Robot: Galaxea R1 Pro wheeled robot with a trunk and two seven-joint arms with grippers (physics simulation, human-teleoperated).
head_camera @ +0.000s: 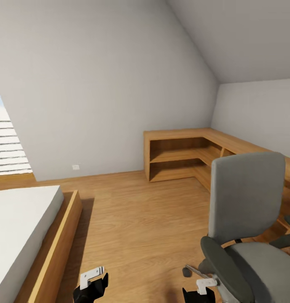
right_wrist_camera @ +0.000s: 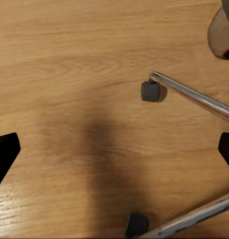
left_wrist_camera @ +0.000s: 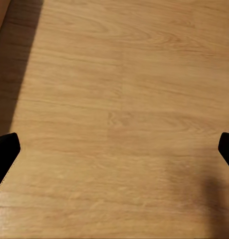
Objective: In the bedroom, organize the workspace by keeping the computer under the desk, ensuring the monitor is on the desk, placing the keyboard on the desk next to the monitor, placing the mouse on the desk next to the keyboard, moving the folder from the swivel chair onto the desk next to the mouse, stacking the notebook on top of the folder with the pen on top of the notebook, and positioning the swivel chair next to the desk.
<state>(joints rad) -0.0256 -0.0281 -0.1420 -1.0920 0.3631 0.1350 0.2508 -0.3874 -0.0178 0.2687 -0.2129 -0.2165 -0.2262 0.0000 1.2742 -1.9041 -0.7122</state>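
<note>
The swivel chair (head_camera: 246,193) stands at the right of the head view, with a grey back, a grey seat and dark arms, and nothing lies on the part of the seat that shows. My right gripper (head_camera: 199,294) hangs open beside its front arm. Below that gripper (right_wrist_camera: 114,152) are a chrome leg of the chair's base (right_wrist_camera: 194,97) and a black caster (right_wrist_camera: 150,91). My left gripper (head_camera: 91,286) is open over bare wooden floor (left_wrist_camera: 119,99). The desk, computer, monitor, keyboard, mouse, folder, notebook and pen are out of view.
A low bed with a white mattress (head_camera: 18,227) in a wooden frame (head_camera: 56,248) fills the left side. A light wooden corner shelf unit (head_camera: 182,155) runs along the far and right walls under a sloped ceiling. Wooden floor (head_camera: 140,227) lies between them.
</note>
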